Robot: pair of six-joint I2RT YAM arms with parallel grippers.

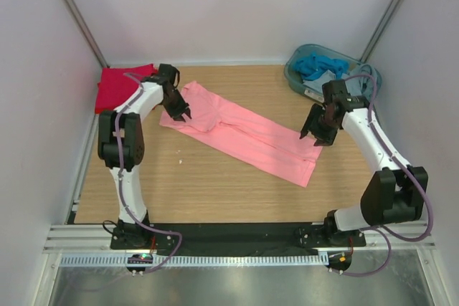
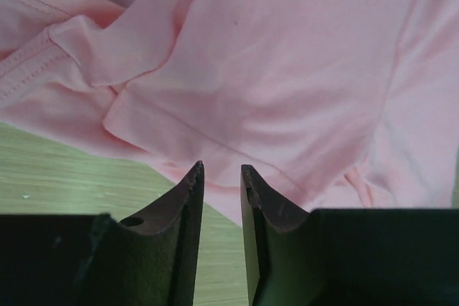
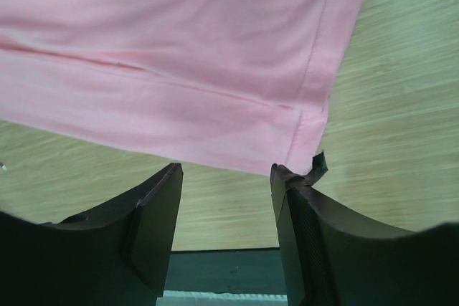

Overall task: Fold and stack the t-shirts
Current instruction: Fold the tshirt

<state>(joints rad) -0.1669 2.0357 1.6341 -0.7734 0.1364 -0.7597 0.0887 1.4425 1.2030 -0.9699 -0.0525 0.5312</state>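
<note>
Salmon-pink t-shirt (image 1: 244,134) first: it lay flat on the surface (image 1: 215,191) as a long narrow band running diagonally between your two arms, its sides apparently already turned in along its length. The red t-shirt (image 1: 118,87) sat in a neat folded square just beyond this shirt's collar end, as far as the overhead view showed. A bin (image 1: 295,77) holding blue cloth (image 1: 315,64) stood beyond its hem end. Your left claw (image 1: 181,115) hovered over the rumpled sleeve-and-shoulder end of the pink shirt, its jaws parted by only a narrow gap and pinching nothing; cloth lay below and ahead of the tips, not between them. Your right claw (image 1: 315,136) hung just off the hem corner of the same shirt, jaws spread wide and empty, with bare wood under them and the stitched hem edge just ahead. I judged the lengthwise fold done and the crosswise fold to be the step in hand. The next move would call for you to lower each claw onto its own end, catch all the layers at the edge and not only the top one, then carry one end over onto the other while keeping the band straight. The bunched folds at the sleeve end looked likely to slip or drag unevenly, so you might smooth them first.
</note>
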